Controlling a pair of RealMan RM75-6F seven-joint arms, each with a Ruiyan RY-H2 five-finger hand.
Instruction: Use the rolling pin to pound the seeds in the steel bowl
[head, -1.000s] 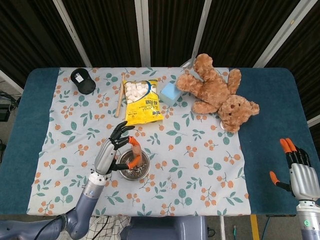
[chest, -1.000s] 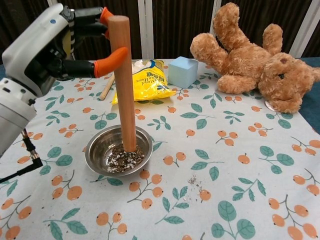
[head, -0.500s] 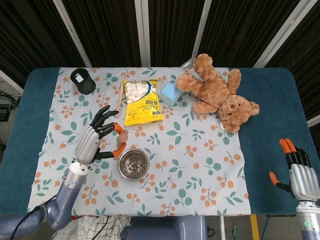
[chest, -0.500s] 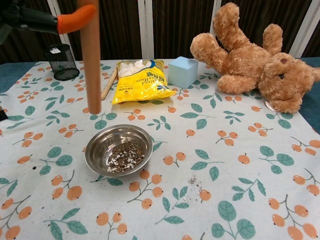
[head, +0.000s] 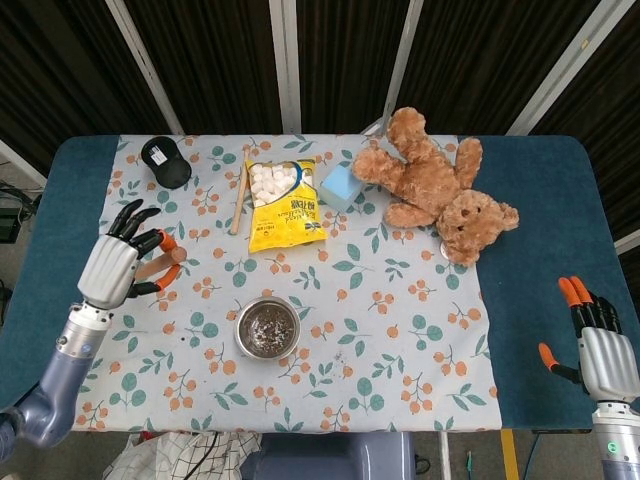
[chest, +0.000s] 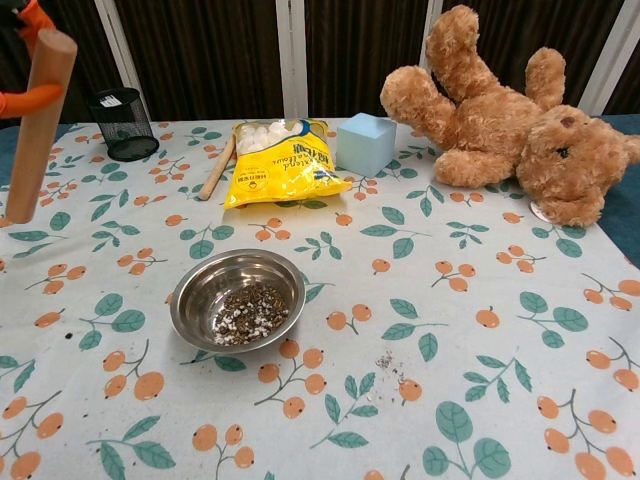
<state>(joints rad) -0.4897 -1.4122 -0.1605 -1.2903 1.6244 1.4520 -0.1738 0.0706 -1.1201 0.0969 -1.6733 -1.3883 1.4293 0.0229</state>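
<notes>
The steel bowl (head: 267, 327) (chest: 237, 300) sits on the flowered cloth near the front middle, with crushed seeds in its bottom. My left hand (head: 118, 268) is off to the left of the bowl, above the cloth, and grips the wooden rolling pin (head: 158, 265) (chest: 37, 124). In the chest view the pin hangs nearly upright at the far left edge, clear of the bowl. My right hand (head: 598, 345) hovers at the front right over the blue table, fingers apart, holding nothing.
A yellow marshmallow bag (head: 285, 204), a wooden stick (head: 240, 203), a blue block (head: 341, 185) and a black mesh cup (head: 166, 162) lie at the back. A teddy bear (head: 435, 187) sprawls at the back right. Spilled seed crumbs (chest: 392, 364) lie right of the bowl.
My left hand lifted the rolling pin out of the bowl and carried it well to the left. The right hand stayed still.
</notes>
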